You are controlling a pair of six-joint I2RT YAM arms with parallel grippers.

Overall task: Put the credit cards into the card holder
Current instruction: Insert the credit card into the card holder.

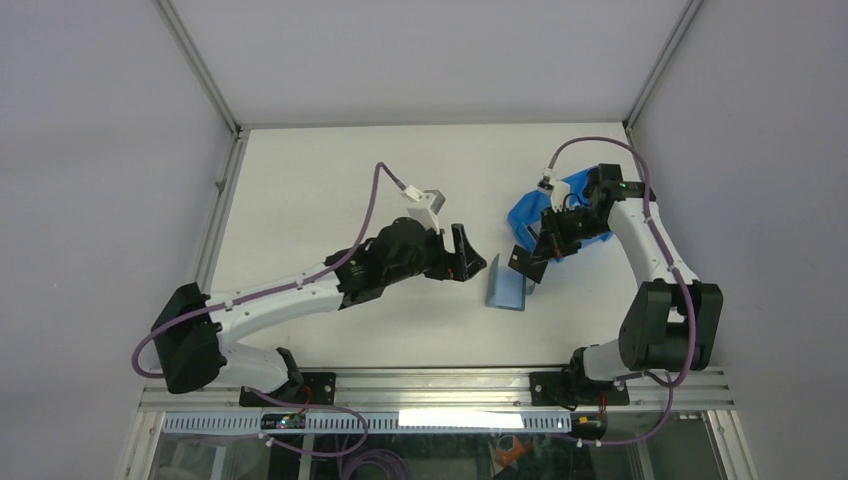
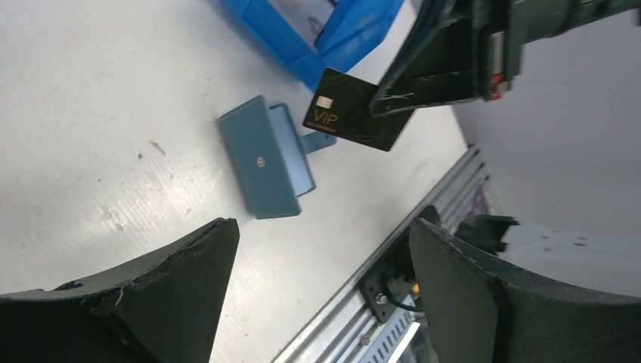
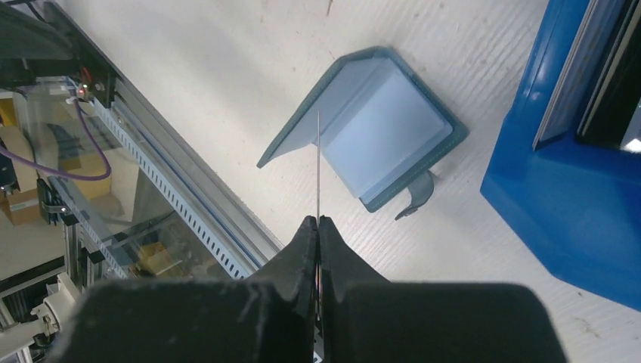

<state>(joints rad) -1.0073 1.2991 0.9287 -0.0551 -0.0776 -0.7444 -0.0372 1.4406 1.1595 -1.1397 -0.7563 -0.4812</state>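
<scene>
My right gripper (image 3: 318, 224) is shut on a credit card (image 3: 318, 162), seen edge-on as a thin line above the card holder. In the left wrist view the card (image 2: 354, 111) is black with gold "VIP" lettering, held in the air by the right fingers (image 2: 431, 72). The teal card holder (image 3: 378, 125) lies partly open on the table, with a lighter blue inside and a snap tab; it also shows in the top view (image 1: 506, 289) and the left wrist view (image 2: 264, 155). My left gripper (image 1: 476, 258) is open and empty, just left of the holder.
A bright-blue plastic bin (image 1: 540, 215) stands just behind the holder under the right arm, with flat card-like pieces standing in it (image 3: 578, 72). The table's metal front rail (image 2: 378, 302) runs close to the holder.
</scene>
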